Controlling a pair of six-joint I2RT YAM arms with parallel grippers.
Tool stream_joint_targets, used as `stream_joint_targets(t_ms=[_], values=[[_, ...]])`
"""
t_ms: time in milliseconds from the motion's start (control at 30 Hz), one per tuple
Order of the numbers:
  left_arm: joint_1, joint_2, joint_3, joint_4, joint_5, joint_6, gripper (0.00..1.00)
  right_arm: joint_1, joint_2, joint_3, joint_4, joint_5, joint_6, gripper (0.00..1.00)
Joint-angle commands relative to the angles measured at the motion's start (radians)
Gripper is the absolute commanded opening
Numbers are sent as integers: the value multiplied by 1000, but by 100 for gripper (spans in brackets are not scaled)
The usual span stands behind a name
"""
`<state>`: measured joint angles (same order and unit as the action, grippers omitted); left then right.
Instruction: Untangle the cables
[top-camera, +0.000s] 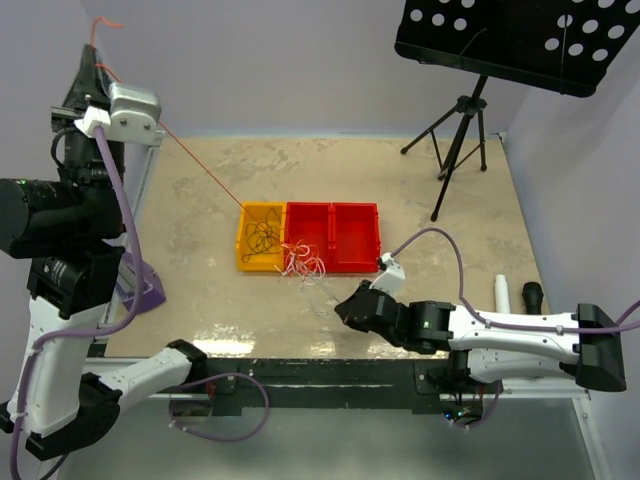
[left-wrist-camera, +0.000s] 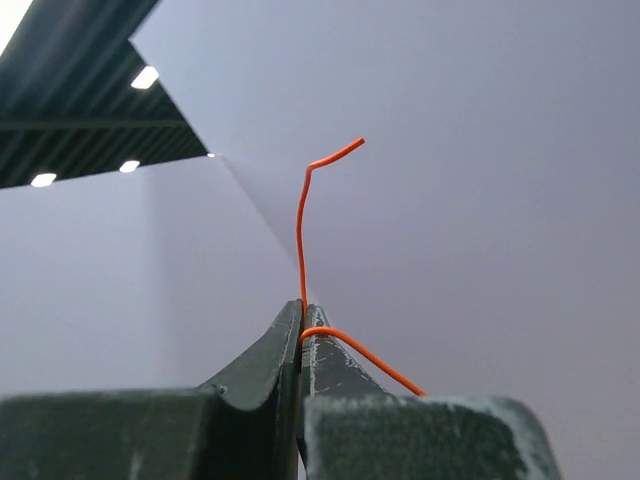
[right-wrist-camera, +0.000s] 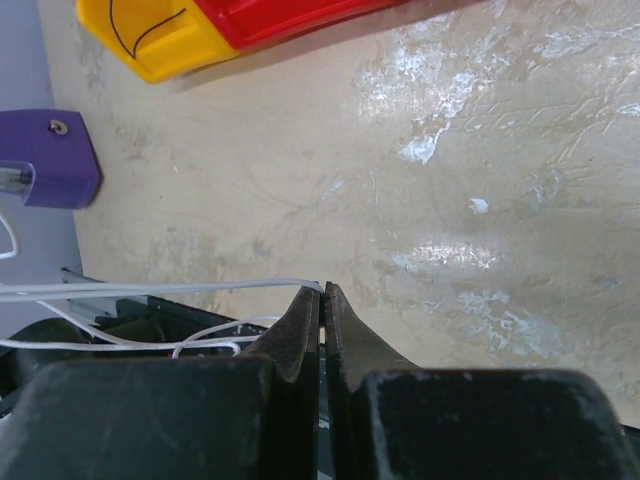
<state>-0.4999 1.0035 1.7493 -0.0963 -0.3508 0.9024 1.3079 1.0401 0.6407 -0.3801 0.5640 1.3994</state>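
Pale lilac walls close in a beige, mottled table (top-camera: 200, 220) whose surface shines glossy towards the near edge.

At far left, the left gripper (top-camera: 92, 45) is raised high above the table's left edge. Its jaws are pressed together on an orange-red wire (left-wrist-camera: 300, 230); a short kinked end pokes up past the fingertips. The wire runs taut and diagonal down across open tabletop to a tangle (top-camera: 303, 263) at mid-table. Below that arm, a purple block (top-camera: 148, 290) sits at the table's left edge.

A yellow bin (top-camera: 262, 266) of smooth plastic holds loose coils of black wires (top-camera: 262, 235). Touching its right side is a red bin (top-camera: 355, 267) with two compartments. The tangle of thin white and orange-red strands lies at the bins' front rims, where yellow meets red, spilling onto the table.

Just right of the tangle, the right gripper (top-camera: 340, 310) lies low near the front edge. Its jaws are clamped on a white wire (right-wrist-camera: 150, 290) that leads off to the side in slack loops.

Bare tabletop spreads behind and right of the bins. A black perforated music stand (top-camera: 510, 40) on tripod legs overhangs the far right corner. A white tube (top-camera: 503, 293) and a black tube (top-camera: 533, 295) lie by the right edge.
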Motion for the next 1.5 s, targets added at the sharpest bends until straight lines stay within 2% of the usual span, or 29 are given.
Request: stream_joint_targets(t_ms=[0,67,167,367,433,467,533,567,600,667,700,767,900,1000,1167,1267,1467], values=[[8,20,136,457,-132,228,0,1,12,-23,-189,25,7,0],[6,44,186,448,-132,243,0,2,18,-13,-195,27,-3,0],[6,52,184,455,-117,253,0,4,43,7,-223,39,-10,0],[3,86,194,552,-96,306,0,16,46,2,-229,39,13,0],[3,125,254,599,-91,335,0,17,38,1,-227,34,13,0],[3,148,297,598,-94,326,0,17,38,1,-230,33,13,0],[1,156,361,468,-80,221,0,22,41,7,-235,34,15,0],[1,129,331,375,-53,179,0,22,41,10,-237,36,15,0],[1,91,252,356,-34,170,0,22,41,13,-237,40,15,0],[1,21,42,400,-24,161,0,24,44,25,-235,45,9,0],[1,0,7,300,-4,108,0,24,49,34,-235,48,6,0],[1,-44,-69,-39,99,-24,0,33,46,53,-232,59,-2,0],[1,-195,-406,-374,465,-82,0,33,29,89,-238,77,-17,0],[1,-238,-589,-557,622,-79,0,34,29,115,-276,97,-16,0],[1,-261,-830,-678,650,41,0,33,8,160,-356,131,9,0],[0,-261,-915,-730,671,121,0,33,-8,169,-355,132,7,0],[-8,-229,-975,-781,736,185,26,34,23,149,-316,102,-3,0]])
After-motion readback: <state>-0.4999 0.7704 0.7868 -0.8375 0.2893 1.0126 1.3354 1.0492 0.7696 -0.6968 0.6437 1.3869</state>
